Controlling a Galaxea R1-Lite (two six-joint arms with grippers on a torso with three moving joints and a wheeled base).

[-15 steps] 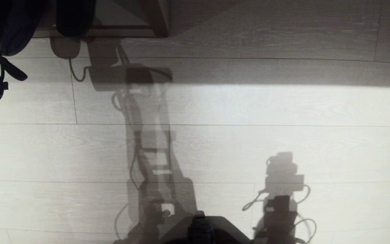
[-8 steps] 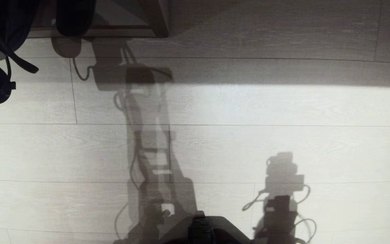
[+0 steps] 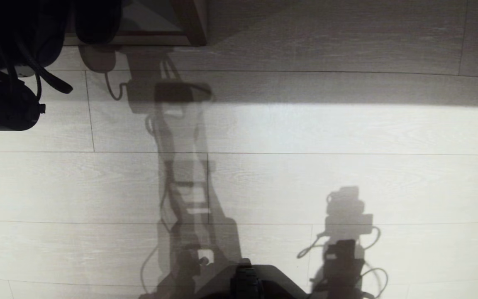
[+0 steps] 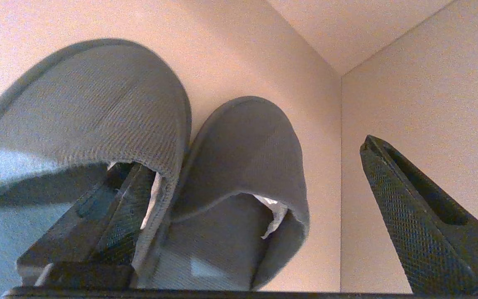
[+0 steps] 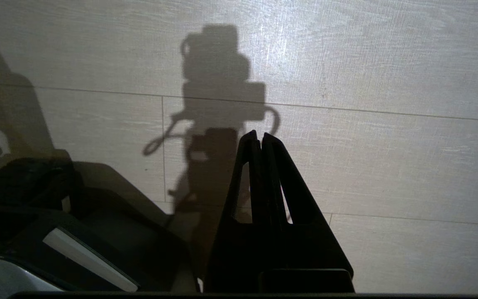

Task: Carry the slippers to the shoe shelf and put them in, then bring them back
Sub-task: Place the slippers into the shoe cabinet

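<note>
Now we have the left gripper reaching into the shoe shelf, its jaws spread wide – one finger sits inside the opening of one slipper, the other finger stands clear on the far side of the second, near the shelf's side wall. The slippers lie side by side on the pale base, touching each other, toes pointing toward the back panel. Nothing is clamped yet.

We judge the step to be either letting the pair go or taking it up again; the frames do not settle which. To grip well, we should straddle both slippers together, the outer finger sliding down between the second slipper and the wall without scraping it. We close slowly – soft fabric folds, and one slipper could slip free if pinched only at its upper. To withdraw instead, we should lift the inner finger out without snagging the lining.

The right gripper hangs parked over the floor, fingers pressed together
</note>
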